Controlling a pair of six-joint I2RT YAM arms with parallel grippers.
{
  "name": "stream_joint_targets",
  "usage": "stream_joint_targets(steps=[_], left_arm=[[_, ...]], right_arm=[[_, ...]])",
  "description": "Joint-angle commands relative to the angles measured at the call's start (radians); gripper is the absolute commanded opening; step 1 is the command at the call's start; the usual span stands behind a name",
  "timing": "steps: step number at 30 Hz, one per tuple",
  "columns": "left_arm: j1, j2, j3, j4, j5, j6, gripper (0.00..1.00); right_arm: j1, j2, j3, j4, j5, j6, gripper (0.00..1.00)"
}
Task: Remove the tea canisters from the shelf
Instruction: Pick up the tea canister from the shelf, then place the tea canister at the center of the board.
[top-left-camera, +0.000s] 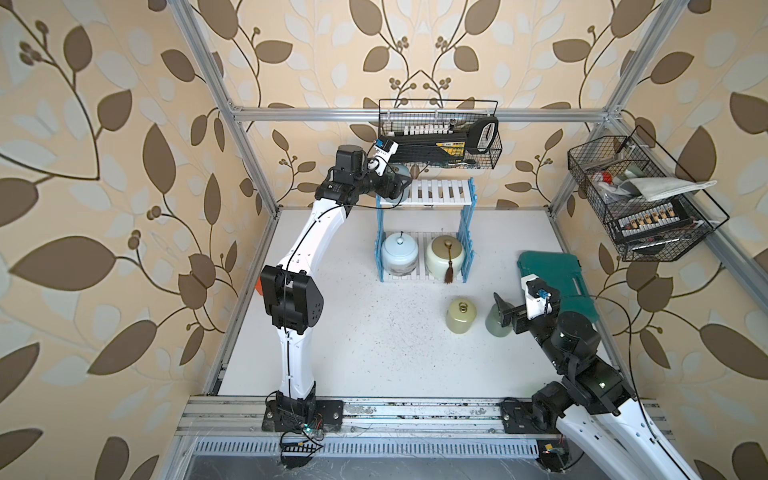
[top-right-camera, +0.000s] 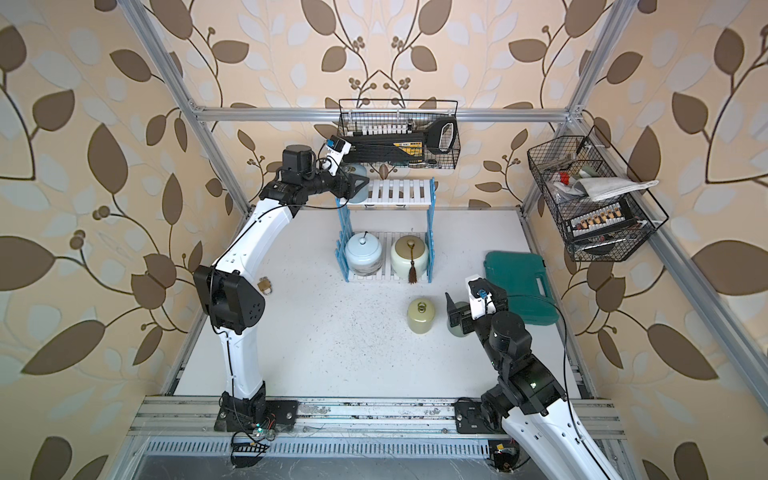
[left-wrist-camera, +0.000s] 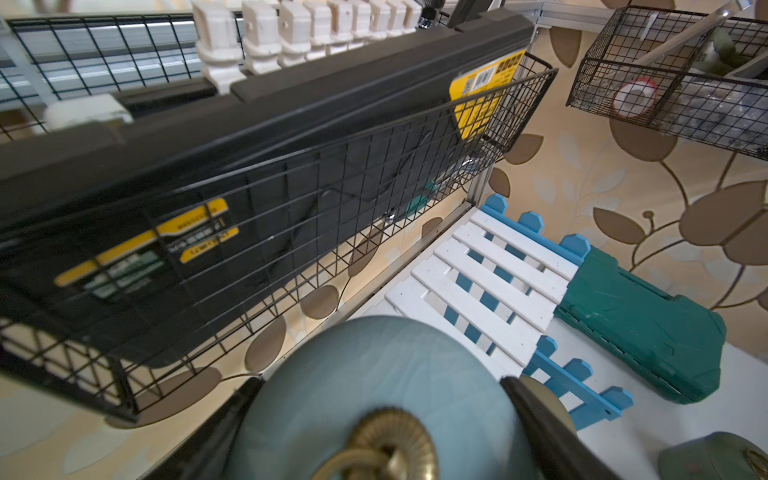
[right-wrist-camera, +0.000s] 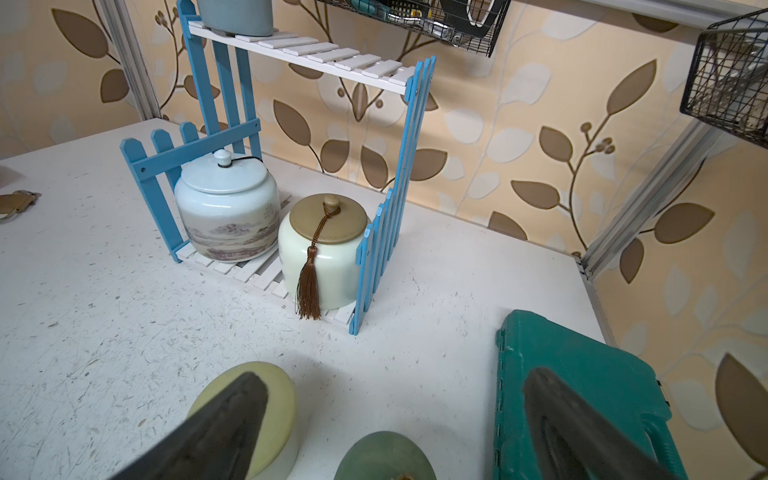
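A blue-grey canister (left-wrist-camera: 374, 365) with a brass ring knob stands at the left end of the shelf's (top-left-camera: 436, 193) top board. My left gripper (left-wrist-camera: 378, 399) has a finger against each side of it, with no gap showing. On the lower board stand a pale blue squat canister (top-left-camera: 399, 249) and a cream one (top-left-camera: 445, 253) with a brown tasselled lid. A yellow-green canister (top-left-camera: 461, 316) and a sage green canister (right-wrist-camera: 386, 457) stand on the table in front of the shelf. My right gripper (right-wrist-camera: 395, 378) hangs open over the sage green one and holds nothing.
A teal case (top-left-camera: 557, 282) lies to the right of the shelf. A black wire basket (top-left-camera: 440, 133) with a black tool case hangs close above the top board and my left wrist. Another basket (top-left-camera: 640, 199) hangs on the right wall. A brass padlock (top-right-camera: 264, 285) lies by the left arm.
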Motion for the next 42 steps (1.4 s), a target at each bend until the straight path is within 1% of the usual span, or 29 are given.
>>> stream_joint_targets(steps=[1, 5, 10, 13, 17, 20, 21, 23, 27, 30, 32, 35, 38, 42], left_arm=[[-0.009, -0.099, 0.058, 0.021, 0.066, 0.003, 0.46], [-0.009, -0.131, 0.074, 0.005, 0.064, -0.019, 0.45], [-0.01, -0.184, 0.069, -0.029, 0.096, -0.044, 0.42], [-0.011, -0.228, 0.028, -0.012, 0.096, -0.045, 0.42], [-0.011, -0.29, -0.021, -0.019, 0.111, -0.022, 0.41], [-0.021, -0.357, -0.092, -0.003, 0.118, 0.01, 0.41], [-0.024, -0.378, -0.14, 0.003, 0.119, 0.011, 0.4], [-0.03, -0.416, -0.185, 0.001, 0.135, 0.015, 0.41], [-0.058, -0.507, -0.32, 0.047, 0.157, 0.04, 0.42], [-0.07, -0.548, -0.382, 0.049, 0.169, 0.019, 0.39], [-0.078, -0.573, -0.427, 0.037, 0.183, 0.034, 0.37], [-0.088, -0.63, -0.525, 0.071, 0.195, 0.04, 0.36], [-0.104, -0.652, -0.59, 0.074, 0.231, 0.073, 0.35], [-0.126, -0.656, -0.676, 0.107, 0.246, 0.117, 0.35]], right_arm=[[-0.004, -0.013, -0.012, 0.011, 0.007, -0.009, 0.99], [-0.004, -0.017, -0.015, 0.023, -0.002, -0.011, 0.99], [-0.004, -0.02, -0.016, 0.019, 0.002, -0.009, 0.99], [-0.004, -0.012, -0.017, 0.02, -0.021, -0.008, 0.99], [-0.004, -0.016, -0.015, 0.018, 0.002, -0.011, 0.99], [-0.004, -0.028, -0.015, 0.023, -0.003, -0.012, 0.99], [-0.004, -0.029, -0.016, 0.021, 0.004, -0.014, 0.99], [-0.004, -0.032, -0.017, 0.019, 0.014, -0.015, 0.99], [-0.004, -0.032, -0.017, 0.029, -0.009, -0.015, 0.99], [-0.004, -0.037, -0.02, 0.023, 0.005, -0.016, 0.99], [-0.004, -0.044, -0.021, 0.033, 0.001, -0.018, 0.99], [-0.004, -0.044, -0.021, 0.032, -0.004, -0.018, 0.99], [-0.004, -0.046, -0.024, 0.033, 0.01, -0.023, 0.99], [-0.004, -0.037, -0.023, 0.036, -0.007, -0.023, 0.99]])
